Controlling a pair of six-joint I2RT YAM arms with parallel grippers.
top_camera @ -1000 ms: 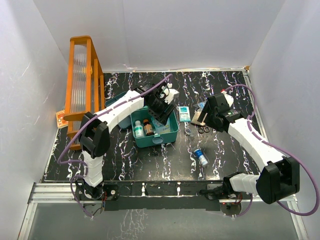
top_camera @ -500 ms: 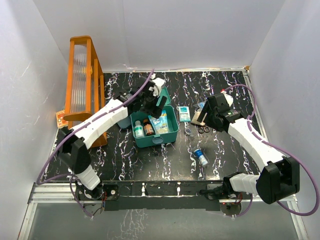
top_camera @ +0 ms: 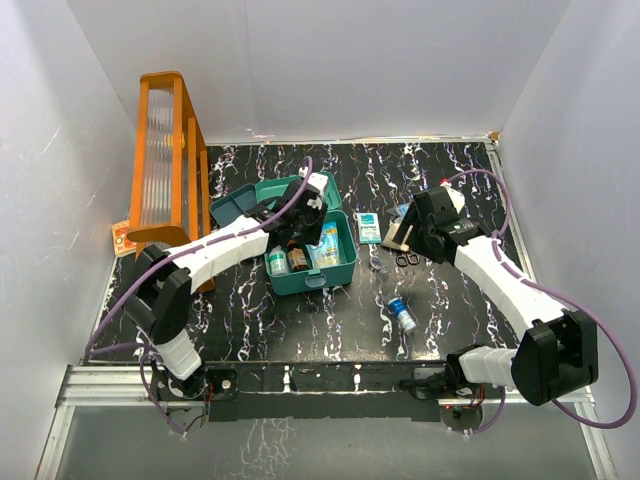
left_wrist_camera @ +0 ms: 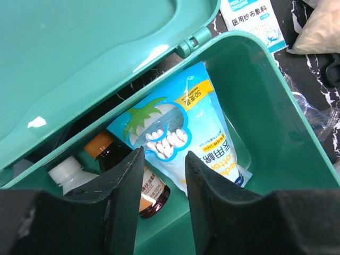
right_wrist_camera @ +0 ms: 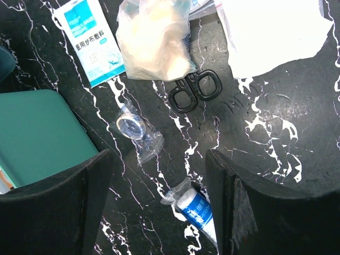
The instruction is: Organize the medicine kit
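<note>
Teal plastic, hard and glossy: the medicine kit (top_camera: 335,275) sits on the black marbled tabletop (top_camera: 300,320) with its lid (left_wrist_camera: 79,53) thrown back, directly beneath the left hand (left_wrist_camera: 163,159). That hand hovers over the open box, its two fingers a narrow gap apart with nothing gripped between them. Below it lie a blue pack of cotton swabs (left_wrist_camera: 186,133) and, toward its left finger, a brown bottle (left_wrist_camera: 130,172) and a white-capped bottle (left_wrist_camera: 66,172).

The right hand (right_wrist_camera: 159,159) is spread wide and empty above the loose supplies beside the kit. A gauze packet (right_wrist_camera: 90,40), a bag of cotton wool (right_wrist_camera: 154,42) and black scissors (right_wrist_camera: 194,90) lie ahead of it, and a wrapped roll (right_wrist_camera: 133,127) sits just in front of its fingers.

The box looks stiff and fairly light even with its contents. Its smooth walls would probably slip in a pinch, so the upper rim of a side wall seems the surest hold. The lid turns on its hinge, so I would tip it over by its free edge rather than lift it. The small front latch likely needs a firm press from above.
</note>
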